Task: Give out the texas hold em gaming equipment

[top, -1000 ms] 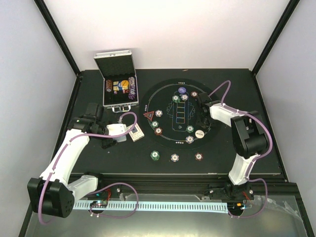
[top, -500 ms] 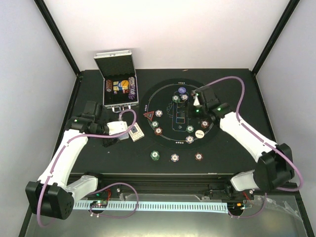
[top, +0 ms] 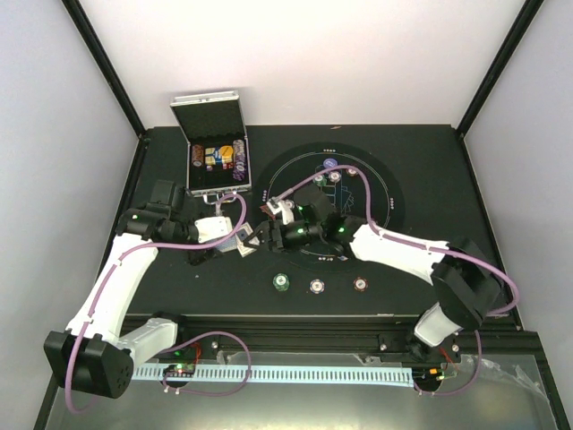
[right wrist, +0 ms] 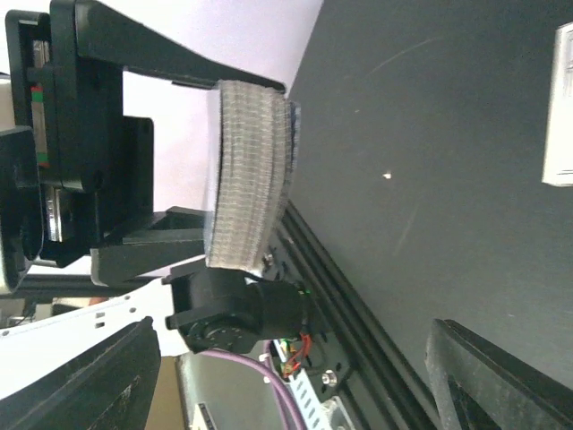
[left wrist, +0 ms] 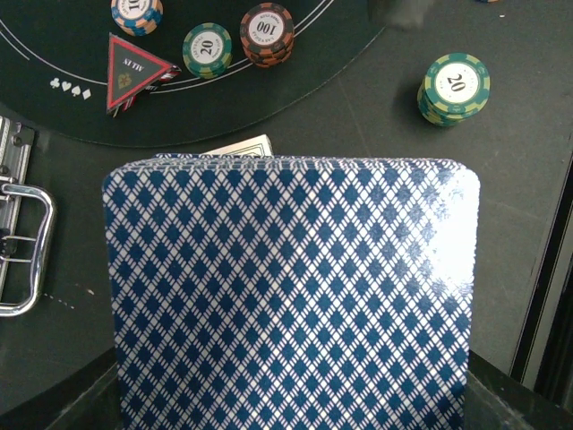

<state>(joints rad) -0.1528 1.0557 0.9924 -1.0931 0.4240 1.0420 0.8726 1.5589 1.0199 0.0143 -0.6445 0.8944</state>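
Left hand is clamped on a deck of small blue-diamond-backed playing cards. Right hand, its 2 fingers apart, hovers just beside the deck over the black desk.

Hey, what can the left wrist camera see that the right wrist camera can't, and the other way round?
Only the left wrist view: the red triangle token, a green poker chip stack marked 20, a brown-red stack marked 100 and the silver case's clasp. Only the right wrist view: the left end effector clamped on the deck of blue-diamond-backed playing cards, and the black frame rail. Both: that deck, back-on in the left view and edge-on in the right, and the black table.
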